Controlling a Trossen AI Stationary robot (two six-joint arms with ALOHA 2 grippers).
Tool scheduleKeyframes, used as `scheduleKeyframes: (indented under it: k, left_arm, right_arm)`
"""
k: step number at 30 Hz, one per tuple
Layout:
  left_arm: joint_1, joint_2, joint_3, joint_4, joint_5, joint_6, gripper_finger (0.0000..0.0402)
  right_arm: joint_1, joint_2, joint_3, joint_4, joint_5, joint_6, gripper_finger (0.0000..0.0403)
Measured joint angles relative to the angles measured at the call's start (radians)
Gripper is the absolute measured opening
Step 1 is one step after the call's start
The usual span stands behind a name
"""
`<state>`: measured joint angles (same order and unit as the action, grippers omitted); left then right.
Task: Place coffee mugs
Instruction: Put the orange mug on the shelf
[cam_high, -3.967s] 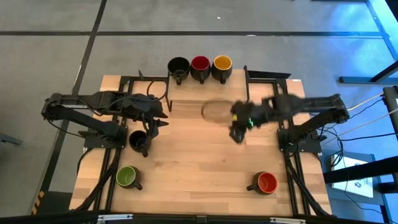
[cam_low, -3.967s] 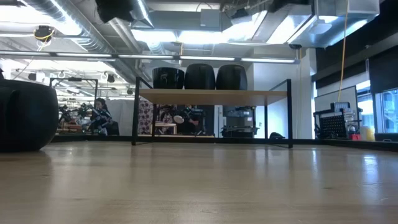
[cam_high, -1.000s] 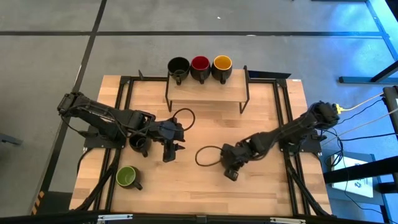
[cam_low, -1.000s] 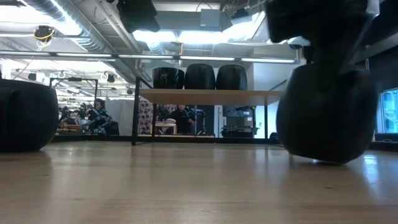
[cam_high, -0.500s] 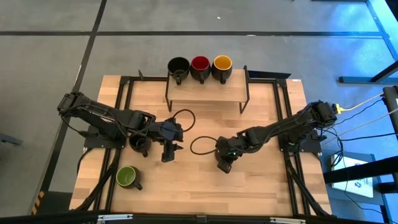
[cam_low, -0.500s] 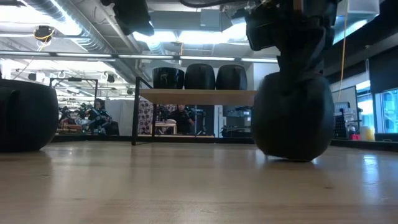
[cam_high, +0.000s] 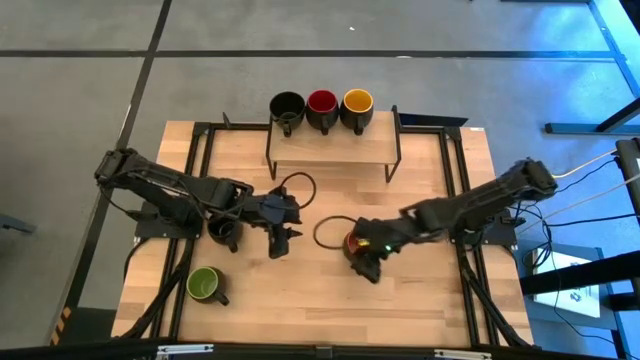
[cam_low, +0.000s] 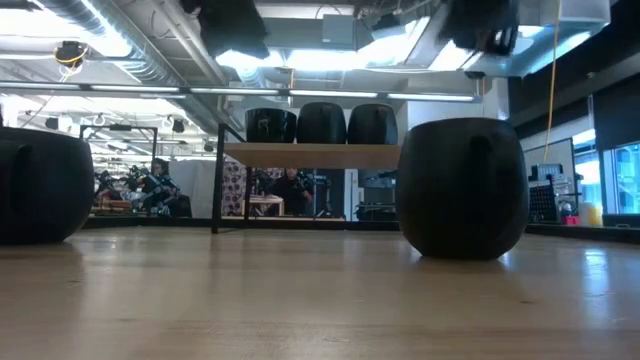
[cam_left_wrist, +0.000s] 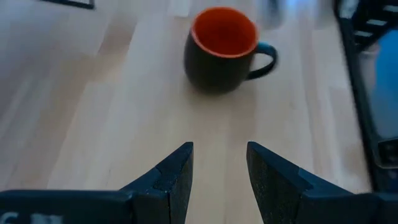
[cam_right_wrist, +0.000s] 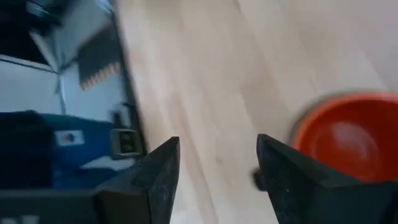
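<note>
The orange-red mug (cam_high: 354, 243) stands upright on its base near the table's middle, also seen in the low view (cam_low: 462, 190) and the left wrist view (cam_left_wrist: 221, 46). My right gripper (cam_high: 366, 262) is open just on its near-right side and above it, with the mug's rim (cam_right_wrist: 345, 134) beside one finger. My left gripper (cam_high: 279, 245) is open, left of that mug and pointing at it. A black mug (cam_high: 222, 231) and the green mug (cam_high: 205, 284) stand on the left. Black (cam_high: 288, 105), dark red (cam_high: 322, 101) and yellow (cam_high: 357, 101) mugs stand in a row on the shelf.
A wooden shelf on black metal legs (cam_high: 330, 143) stands at the table's far edge. Black cable loops lie by each wrist (cam_high: 296, 186) (cam_high: 326, 232). Bare wood spans the near middle and near right of the table (cam_high: 430, 300). A large dark mug (cam_low: 40, 185) fills the low view's left.
My right gripper brought the orange-red mug toward the table's left, low over the wood, set it down upright near the middle, let go and rose clear above it. The mug now stands free on the table.
</note>
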<state>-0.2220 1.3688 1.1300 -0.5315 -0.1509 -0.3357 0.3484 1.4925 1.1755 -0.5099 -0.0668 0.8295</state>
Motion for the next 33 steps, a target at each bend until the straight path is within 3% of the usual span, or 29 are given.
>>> scheduleKeyframes:
  k: [7,11,15,19,24,27,33]
  left_arm:
    - [-0.002,0.113,0.085,0.035,0.029,-0.055,0.0144]
    - [0.006,0.234,0.232,0.016,0.007,-0.093,0.0144]
    - [0.023,0.385,0.428,-0.074,0.001,-0.127,0.0144]
    - [0.045,0.53,0.612,-0.177,-0.027,-0.142,0.0144]
    - [0.072,0.678,0.761,-0.189,-0.054,-0.178,0.0144]
    - [0.089,0.732,0.783,-0.2,-0.067,-0.24,0.0144]
    - [0.104,0.759,0.784,-0.2,-0.025,-0.234,0.0144]
  right_arm:
    - [0.245,-0.146,-0.026,-0.015,0.395,0.007,0.0195]
    - [0.4,-0.202,-0.101,-0.025,0.603,0.113,0.0193]
    - [0.527,-0.213,-0.177,-0.037,0.737,0.238,0.0193]
    - [0.616,-0.213,-0.255,-0.033,0.79,0.37,0.0193]
    - [0.691,-0.213,-0.341,-0.024,0.835,0.57,0.0193]
    - [0.733,-0.213,-0.381,-0.012,0.842,0.704,0.0193]
    - [0.795,-0.201,-0.414,-0.013,0.896,0.807,0.0193]
